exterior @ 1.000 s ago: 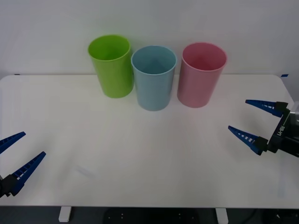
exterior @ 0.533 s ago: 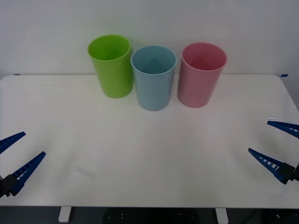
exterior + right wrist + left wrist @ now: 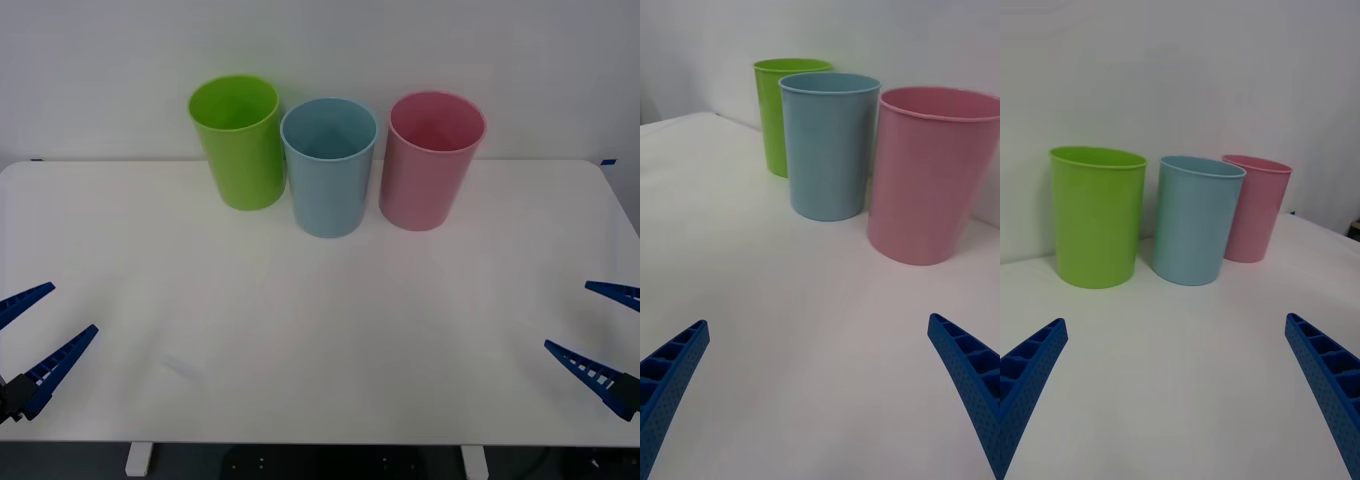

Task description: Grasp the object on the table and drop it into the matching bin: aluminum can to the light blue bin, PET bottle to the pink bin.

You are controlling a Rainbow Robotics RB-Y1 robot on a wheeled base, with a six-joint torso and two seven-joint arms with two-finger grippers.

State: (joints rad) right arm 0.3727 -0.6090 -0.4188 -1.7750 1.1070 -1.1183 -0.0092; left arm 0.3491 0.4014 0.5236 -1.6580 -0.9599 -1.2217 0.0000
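Both claws hang spread and empty: left claw [image 3: 30, 335] lower left, right claw [image 3: 605, 340] lower right. The light blue bin [image 3: 329, 166] and pink bin [image 3: 432, 160] stand at the desk's [image 3: 320, 330] upper middle.

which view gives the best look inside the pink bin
The front view: it looks down past the rim of the pink bin into its inside. The right wrist view shows its outer wall and rim close up. The left wrist view shows it farthest back, partly behind the light blue bin.

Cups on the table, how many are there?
3, in a row at the back of the table: the lime green bin on the robot's left, the light blue bin in the middle, and the pink bin on the right. None looks hidden.
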